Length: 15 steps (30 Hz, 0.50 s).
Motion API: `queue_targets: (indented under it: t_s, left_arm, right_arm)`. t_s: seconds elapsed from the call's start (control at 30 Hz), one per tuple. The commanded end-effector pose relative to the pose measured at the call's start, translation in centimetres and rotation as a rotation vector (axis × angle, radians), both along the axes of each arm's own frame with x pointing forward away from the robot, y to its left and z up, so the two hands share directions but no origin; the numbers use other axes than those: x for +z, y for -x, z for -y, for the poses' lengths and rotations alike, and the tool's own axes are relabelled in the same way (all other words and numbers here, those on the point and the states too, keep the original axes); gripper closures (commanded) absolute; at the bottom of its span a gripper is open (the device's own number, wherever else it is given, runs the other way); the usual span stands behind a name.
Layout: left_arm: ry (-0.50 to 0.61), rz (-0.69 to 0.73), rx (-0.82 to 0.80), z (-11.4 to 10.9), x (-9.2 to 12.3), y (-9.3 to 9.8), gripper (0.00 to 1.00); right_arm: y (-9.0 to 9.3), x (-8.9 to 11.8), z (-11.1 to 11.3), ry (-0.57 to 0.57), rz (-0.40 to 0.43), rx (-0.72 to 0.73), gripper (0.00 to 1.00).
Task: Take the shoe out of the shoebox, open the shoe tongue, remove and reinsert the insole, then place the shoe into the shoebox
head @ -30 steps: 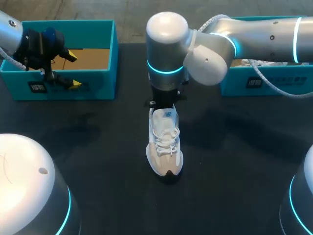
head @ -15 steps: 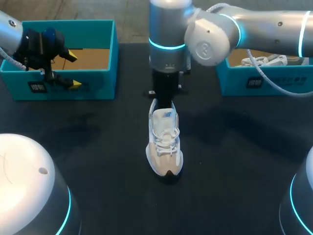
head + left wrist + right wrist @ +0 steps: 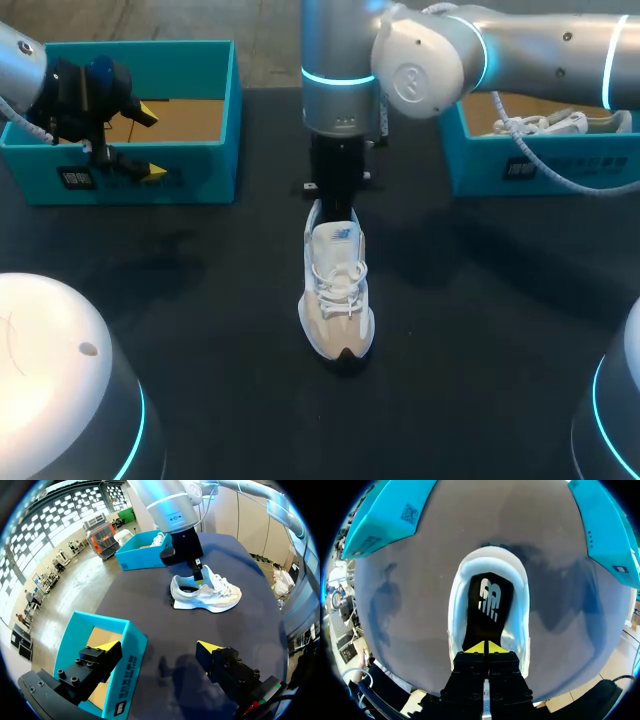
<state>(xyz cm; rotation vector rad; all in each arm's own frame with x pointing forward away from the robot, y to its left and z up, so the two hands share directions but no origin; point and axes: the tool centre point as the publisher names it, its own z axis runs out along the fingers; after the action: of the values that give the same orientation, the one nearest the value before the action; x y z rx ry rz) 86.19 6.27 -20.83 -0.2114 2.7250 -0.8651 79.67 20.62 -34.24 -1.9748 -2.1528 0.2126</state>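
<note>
One white shoe (image 3: 338,300) stands at the middle of the table (image 3: 200,300), toe toward the near edge. It has a blue logo on its tongue and a white one on the black insole (image 3: 487,605). The right arm hangs straight down over the heel, its gripper (image 3: 484,647) with tips pressed together just above the opening. At the far left corner the left gripper (image 3: 157,646) is spread wide astride the front wall of a teal shoebox (image 3: 190,175) floored with bare cardboard. The far right shoebox (image 3: 570,170) holds another white shoe (image 3: 545,125). Both boxes bear small dark labels, too small to read.

Logo (image 3: 488,599) on insole (image 3: 479,622), unreadable shoebox label (image 3: 76,179)
</note>
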Motion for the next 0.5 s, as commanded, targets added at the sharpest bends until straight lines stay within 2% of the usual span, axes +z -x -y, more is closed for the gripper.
queue_targets:
  t_s: [0.03,0.07,0.5]
  left_arm:
    - [-0.002,-0.001,-0.001,-0.03,0.01,0.00,0.00]
    - [-0.002,-0.001,-0.001,-0.03,0.01,0.00,0.00]
    - [-0.002,-0.001,-0.001,-0.03,0.01,0.00,0.00]
  right_arm:
    - [0.18,-0.26,-0.23,-0.013,0.009,-0.011,0.04]
    - [0.21,-0.27,-0.21,-0.010,0.010,-0.012,0.00]
    - [0.42,-0.85,-0.23,0.001,0.009,-0.018,0.00]
